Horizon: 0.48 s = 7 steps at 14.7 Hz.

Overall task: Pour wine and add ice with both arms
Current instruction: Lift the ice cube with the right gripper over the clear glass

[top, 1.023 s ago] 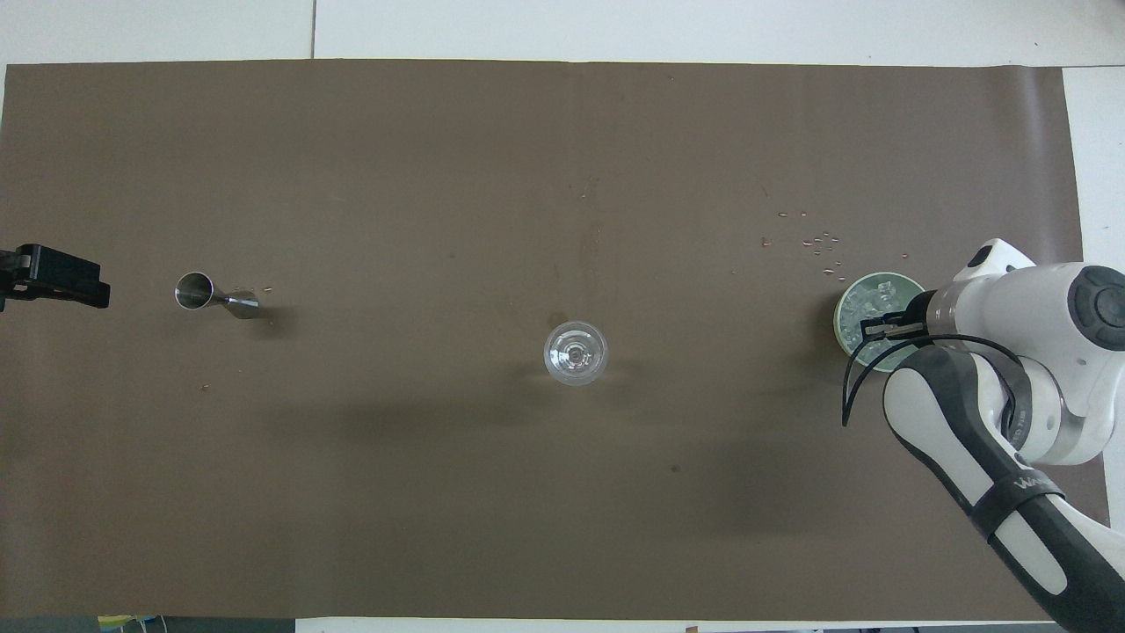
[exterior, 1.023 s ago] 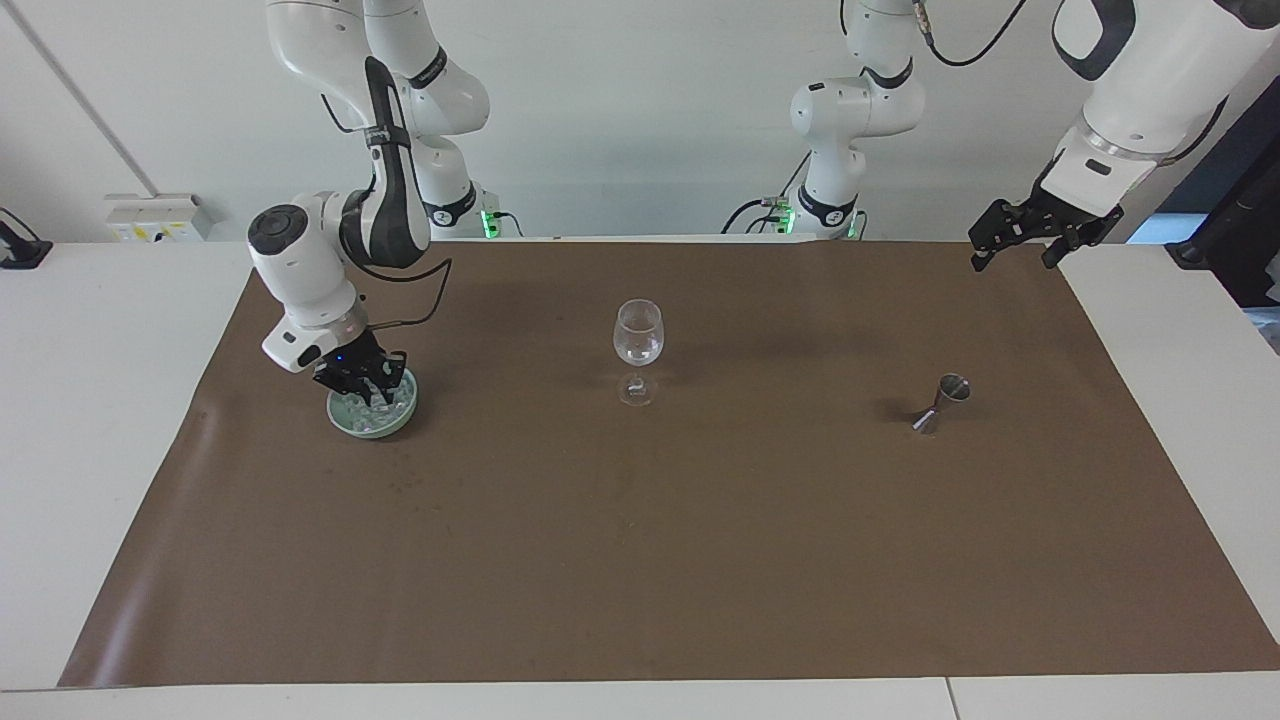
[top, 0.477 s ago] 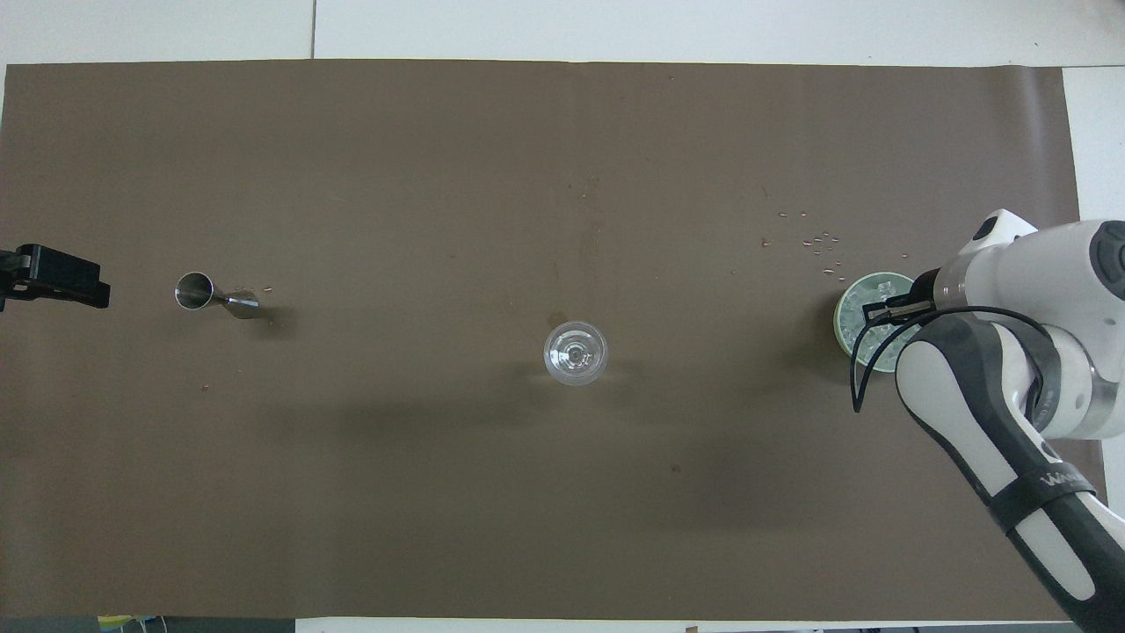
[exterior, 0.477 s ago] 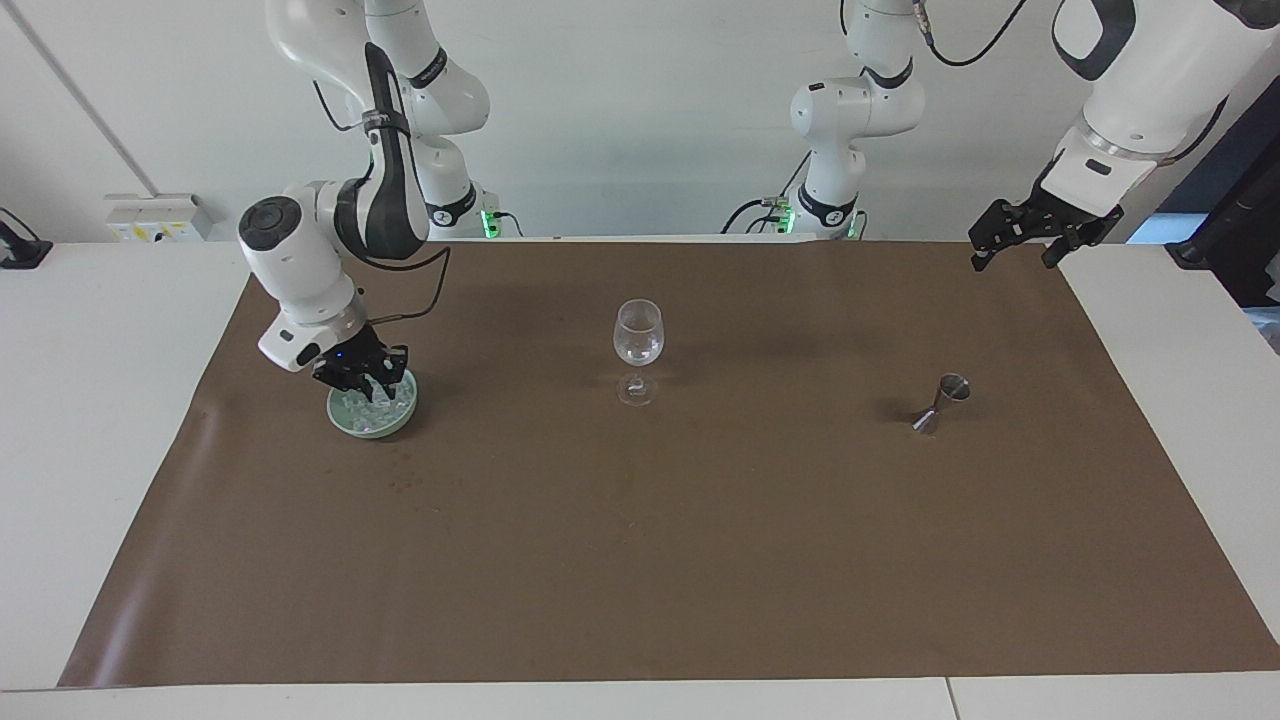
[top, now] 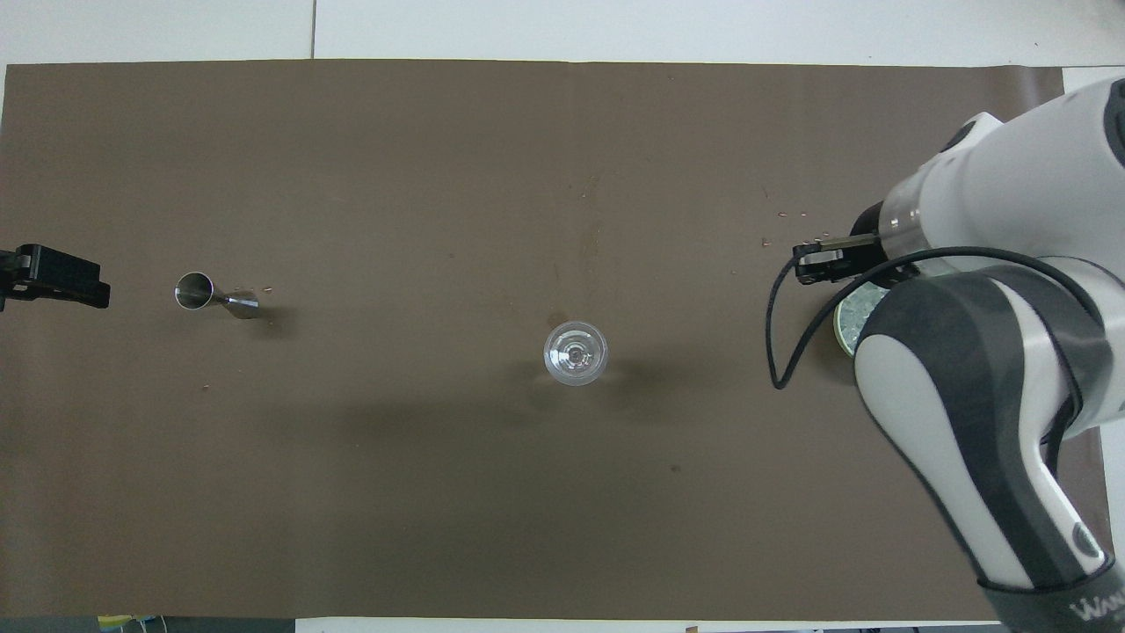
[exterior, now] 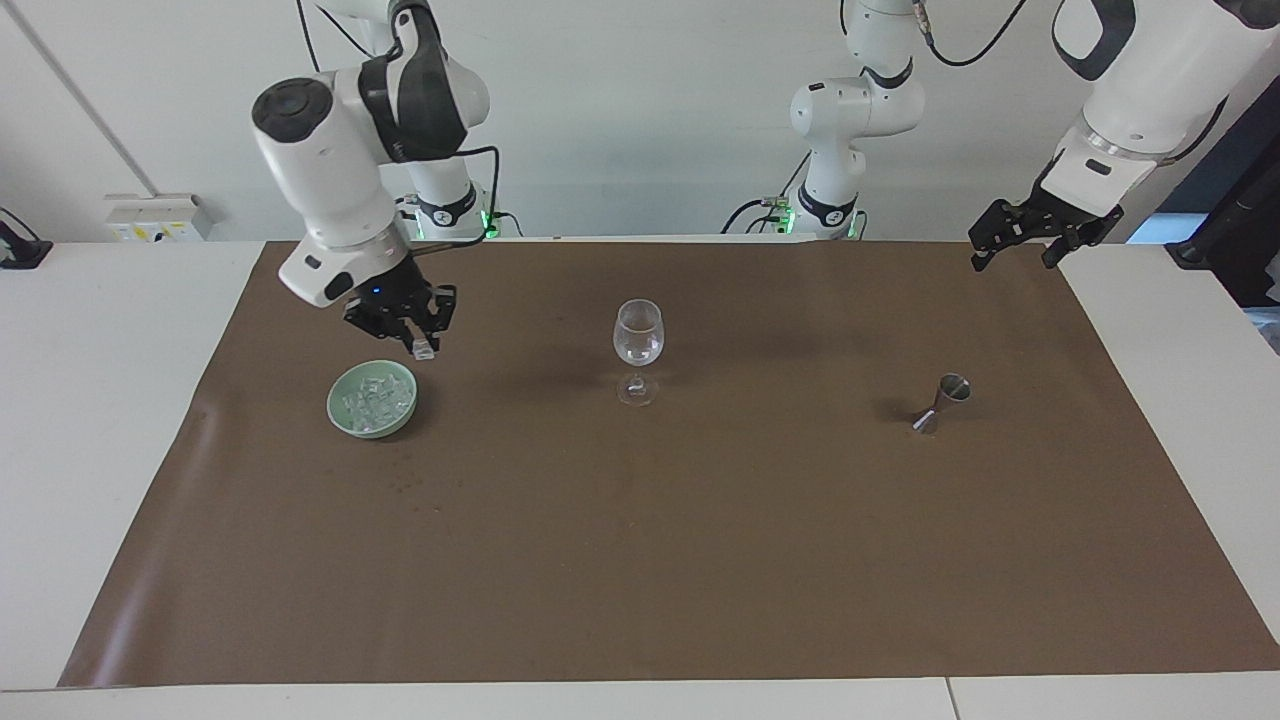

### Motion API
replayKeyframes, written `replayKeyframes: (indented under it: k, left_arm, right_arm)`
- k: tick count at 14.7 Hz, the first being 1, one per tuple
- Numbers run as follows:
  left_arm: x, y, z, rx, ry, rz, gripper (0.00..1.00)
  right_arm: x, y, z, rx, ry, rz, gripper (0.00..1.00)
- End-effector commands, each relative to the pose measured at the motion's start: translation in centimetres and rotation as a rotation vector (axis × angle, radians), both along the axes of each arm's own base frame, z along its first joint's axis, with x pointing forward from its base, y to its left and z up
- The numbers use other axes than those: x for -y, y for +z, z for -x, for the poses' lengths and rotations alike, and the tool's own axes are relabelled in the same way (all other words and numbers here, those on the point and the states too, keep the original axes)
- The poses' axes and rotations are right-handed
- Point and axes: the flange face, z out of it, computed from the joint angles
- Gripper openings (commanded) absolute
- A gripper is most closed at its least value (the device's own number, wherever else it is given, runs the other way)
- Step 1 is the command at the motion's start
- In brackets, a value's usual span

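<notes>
Small clear ice cube [exterior: 425, 349] pinched in right tool [exterior: 418, 341], up over brown mat [exterior: 640, 560] beside pale green ice bowl [exterior: 372, 399]. Left tool [exterior: 1020, 246] waits w/ fingers spread, empty.

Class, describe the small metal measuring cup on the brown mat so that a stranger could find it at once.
Start from the brown mat and the wine glass at its middle. Move toward the left arm's end of the table: the metal measuring cup stands alone there. It is a shiny steel hourglass shape, unlike the clear glass.

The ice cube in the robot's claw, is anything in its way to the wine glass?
No. The right claw holds an ice cube up above the brown mat, and nothing stands between it and the wine glass.
</notes>
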Motion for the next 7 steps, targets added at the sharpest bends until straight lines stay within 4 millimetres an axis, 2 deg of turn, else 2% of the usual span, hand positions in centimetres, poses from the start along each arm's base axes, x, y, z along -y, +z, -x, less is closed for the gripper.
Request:
replayKeyframes:
  k: [1,4,7]
  left_arm:
    - [-0.3,0.1,0.5,0.012,-0.007,-0.003,1.0]
    - [-0.3,0.1,0.5,0.012,-0.007,-0.003,1.0]
    - [-0.3,0.1,0.5,0.012,-0.007,-0.003,1.0]
  right_arm:
    - [-6.6,2.6,-0.8,-0.002,-0.048,-0.009,0.0]
    - [-11.8,3.0,0.3,0.035,-0.095,-0.107,0.0]
    - [-17.4,0.4,2.0,0.031,-0.098,-0.115,0.0]
